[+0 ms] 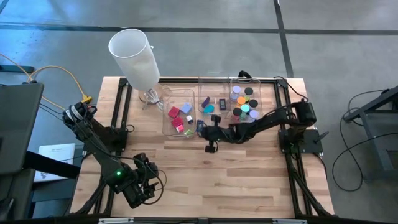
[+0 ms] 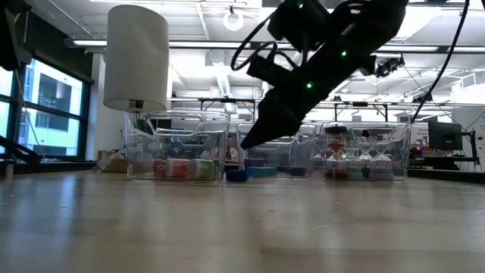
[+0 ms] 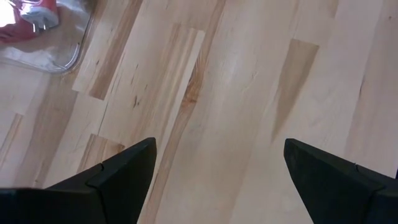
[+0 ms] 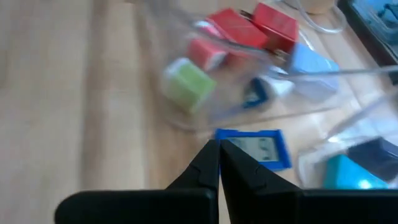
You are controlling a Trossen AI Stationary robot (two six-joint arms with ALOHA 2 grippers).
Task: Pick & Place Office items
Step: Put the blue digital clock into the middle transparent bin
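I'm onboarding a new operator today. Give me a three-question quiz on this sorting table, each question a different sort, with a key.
1. True or false: the right gripper has its fingers closed.
2. Which clear bin holds the sand timers? A) the one nearest the white cylinder B) the middle one C) the one farthest from it
3. Fill in: the blue flat rectangle by the right gripper's fingertips lies on the ___, outside the bins.

Key: 1 true; 2 C; 3 table.
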